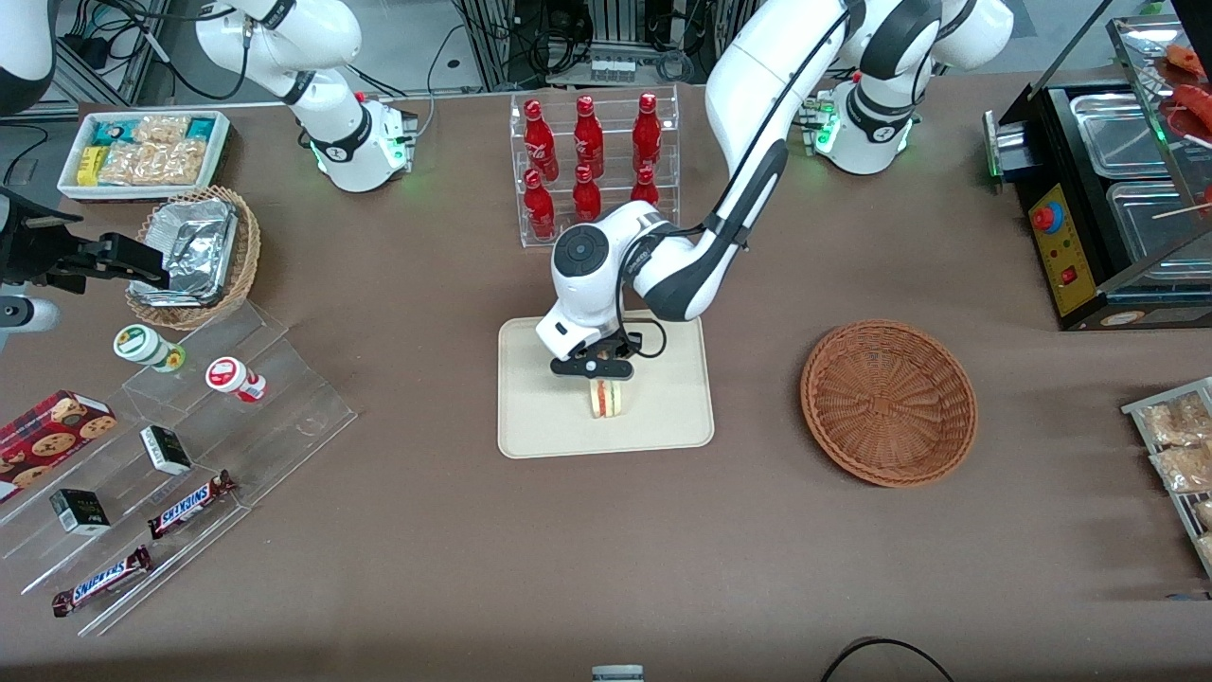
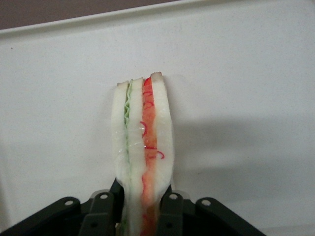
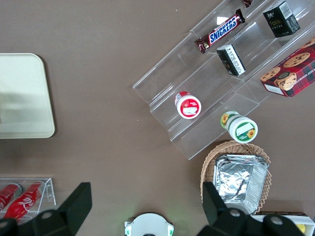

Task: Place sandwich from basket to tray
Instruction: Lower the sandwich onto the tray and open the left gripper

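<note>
1. My gripper [image 1: 606, 379] sits over the middle of the tray [image 1: 540, 417], low above it, with the working arm reaching in from its end of the surface [image 1: 426, 530].
2. The fingers [image 2: 170, 209] are closed on the sandwich [image 1: 606, 398]; in the wrist view I see a black pad pressed against each bread face, so the wedge is pinched between them.
3. The sandwich [image 2: 142, 152] stands on edge, cut side up toward the wrist camera, showing green filling by one slice and red and orange by the other.
4. From the front view its lower end is at or just above the tray floor; I cannot tell whether it touches.
5. The tray [image 2: 246, 98] lies flat, with its rim visible past the tip of the wedge in the wrist view.
6. The basket [image 1: 888, 403] sits beside the tray, toward the working arm's end of the surface and well apart from it, with nothing in it.
7. A clear rack of red bottles [image 1: 592, 166] stands farther from the front camera than the tray.
8. Toward the parked arm's end I see a clear stepped display [image 1: 180, 455] with chocolate bars [image 1: 189, 504] and small tubs [image 1: 232, 377], and a lighter wicker basket holding foil trays [image 1: 194, 251].
</note>
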Controlling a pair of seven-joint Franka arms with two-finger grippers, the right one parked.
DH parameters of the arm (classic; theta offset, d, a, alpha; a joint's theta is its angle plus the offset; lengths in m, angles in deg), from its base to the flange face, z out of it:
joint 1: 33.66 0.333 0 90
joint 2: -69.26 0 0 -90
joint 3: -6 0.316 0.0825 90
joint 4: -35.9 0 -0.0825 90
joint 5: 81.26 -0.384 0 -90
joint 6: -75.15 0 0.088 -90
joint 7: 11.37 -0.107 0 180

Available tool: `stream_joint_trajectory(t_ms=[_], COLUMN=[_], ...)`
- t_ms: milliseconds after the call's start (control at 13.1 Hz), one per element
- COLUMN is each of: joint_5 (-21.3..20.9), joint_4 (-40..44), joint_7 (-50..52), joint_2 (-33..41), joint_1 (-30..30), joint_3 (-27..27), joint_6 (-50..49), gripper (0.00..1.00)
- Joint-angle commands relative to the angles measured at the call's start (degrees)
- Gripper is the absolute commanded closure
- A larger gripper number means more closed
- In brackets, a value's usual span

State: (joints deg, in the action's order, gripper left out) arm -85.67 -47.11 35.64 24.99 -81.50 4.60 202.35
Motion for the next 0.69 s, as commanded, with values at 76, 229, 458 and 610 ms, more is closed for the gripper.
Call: stream_joint_trajectory(t_ms=[76, 229, 458, 610], joint_5=[-0.2, -0.1, -0.1, 0.0], joint_4=[1.9, 1.5, 0.8, -4.3], joint_7=[1.3, 3.2, 6.1, 5.5], joint_2=[0.5, 3.7, 10.8, 18.4], joint_1=[-0.1, 0.8, 4.1, 7.4], joint_3=[0.3, 0.7, 0.7, 0.6], joint_6=[-0.5, -0.9, -7.7, -10.0], gripper=[0.00, 0.00, 0.00, 0.00])
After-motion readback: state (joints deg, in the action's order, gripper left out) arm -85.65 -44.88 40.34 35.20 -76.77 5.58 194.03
